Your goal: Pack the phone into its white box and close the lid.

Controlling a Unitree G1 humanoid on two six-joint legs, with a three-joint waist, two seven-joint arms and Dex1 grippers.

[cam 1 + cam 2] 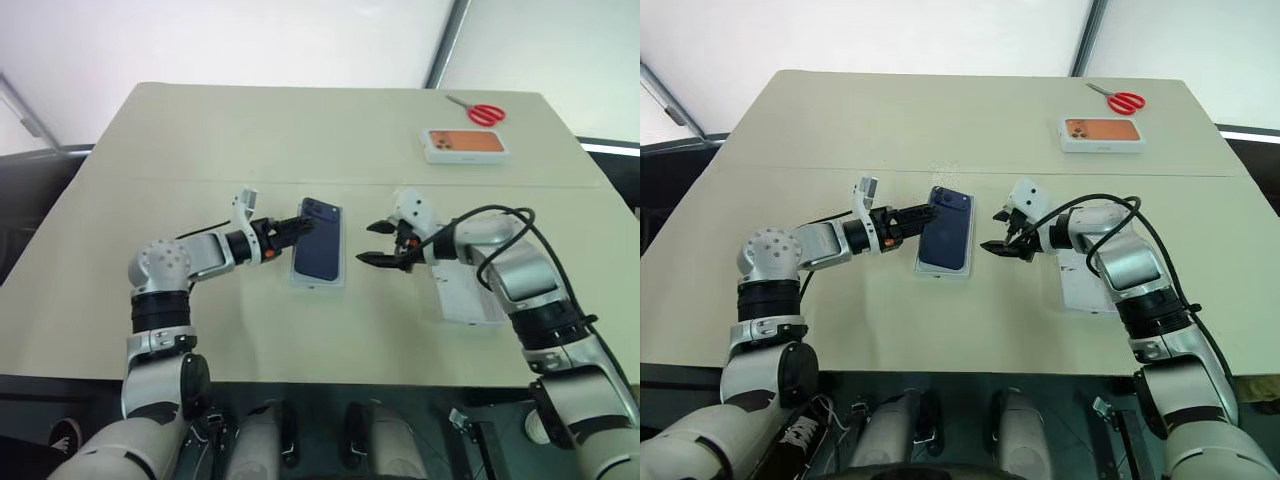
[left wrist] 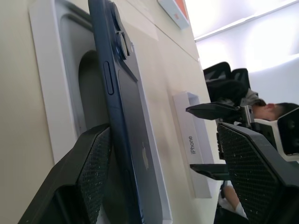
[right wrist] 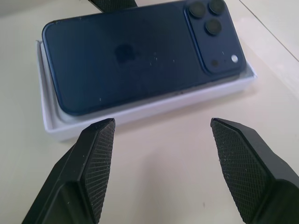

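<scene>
The dark blue phone (image 1: pixel 319 240) lies camera side up in the white box (image 1: pixel 317 281) at the table's middle, sitting slightly tilted on the tray rather than flat. My left gripper (image 1: pixel 293 230) is at the phone's left long edge, open, one finger (image 2: pixel 88 177) against that edge and the other well clear. My right gripper (image 1: pixel 370 244) hovers just right of the box, open and holding nothing, its fingers (image 3: pixel 96 158) short of the box wall (image 3: pixel 140 112). The white lid (image 1: pixel 468 298) lies on the table under my right forearm, its side reading "iPhone" (image 2: pixel 194 144).
A white box with an orange phone picture (image 1: pixel 463 144) and red-handled scissors (image 1: pixel 484 112) lie at the far right of the table. A seam (image 1: pixel 180 181) crosses the tabletop behind the work area. A person (image 2: pixel 264 108) sits beyond the table's right side.
</scene>
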